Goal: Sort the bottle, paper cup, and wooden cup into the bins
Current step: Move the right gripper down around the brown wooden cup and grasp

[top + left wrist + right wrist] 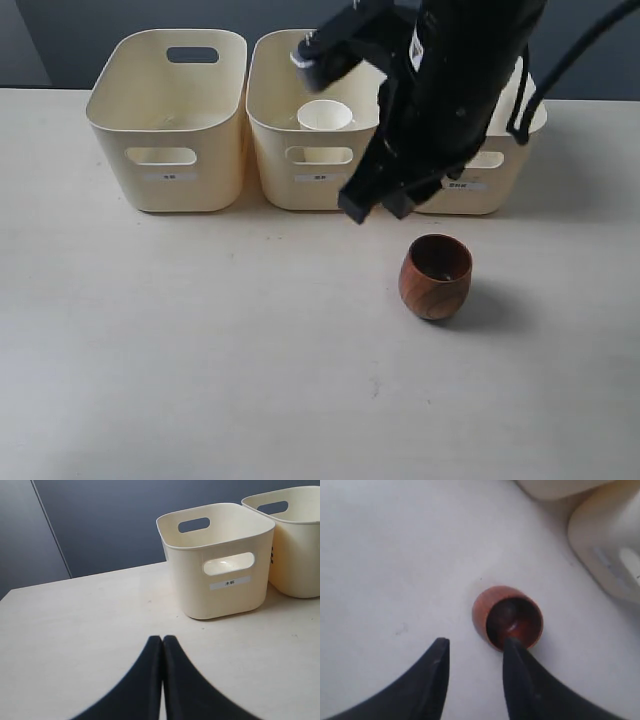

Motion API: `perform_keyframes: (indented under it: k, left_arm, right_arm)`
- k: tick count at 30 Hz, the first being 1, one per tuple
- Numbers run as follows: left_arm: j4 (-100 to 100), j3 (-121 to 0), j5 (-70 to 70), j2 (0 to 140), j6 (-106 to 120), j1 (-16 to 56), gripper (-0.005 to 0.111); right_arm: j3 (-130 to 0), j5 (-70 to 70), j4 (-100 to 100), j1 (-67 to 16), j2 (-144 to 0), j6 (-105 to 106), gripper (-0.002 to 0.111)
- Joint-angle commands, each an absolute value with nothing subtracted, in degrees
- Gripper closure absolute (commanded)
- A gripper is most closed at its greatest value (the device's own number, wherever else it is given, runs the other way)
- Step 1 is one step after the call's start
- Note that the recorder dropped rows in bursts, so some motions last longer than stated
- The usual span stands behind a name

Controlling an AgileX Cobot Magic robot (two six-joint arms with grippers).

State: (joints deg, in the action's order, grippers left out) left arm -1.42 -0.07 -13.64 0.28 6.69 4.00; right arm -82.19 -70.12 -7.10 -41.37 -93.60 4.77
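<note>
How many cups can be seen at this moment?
2. The paper cup sits inside the middle bin; the wooden cup stands upright on the table, in front of the right bin. The arm covers much of that bin, so another could be hidden.

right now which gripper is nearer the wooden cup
Right. The right gripper is moving well above the wooden cup, jaws open, not touching. The left gripper, jaws shut, faces a bin with the cup outside its view.
</note>
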Motion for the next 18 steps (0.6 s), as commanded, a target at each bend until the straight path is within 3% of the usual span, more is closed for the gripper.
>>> perform_keyframes:
  k: [1, 6, 18]
  left_arm:
    - [-1.3, 0.0, -13.7, 0.0, 6.6, 4.2, 0.107]
    - [-1.3, 0.0, -13.7, 0.0, 6.6, 4.2, 0.107]
    - [-1.3, 0.0, -13.7, 0.0, 6.6, 4.2, 0.107]
  right_arm:
    - [-76.0, -70.0, -7.5, -41.3, -94.4, 4.5, 0.073]
    - [-70.1, -66.0, -7.0, -41.3, -95.6, 4.5, 0.073]
    - [-69.8, -58.0, -9.7, -41.1, -103.3, 4.4, 0.073]
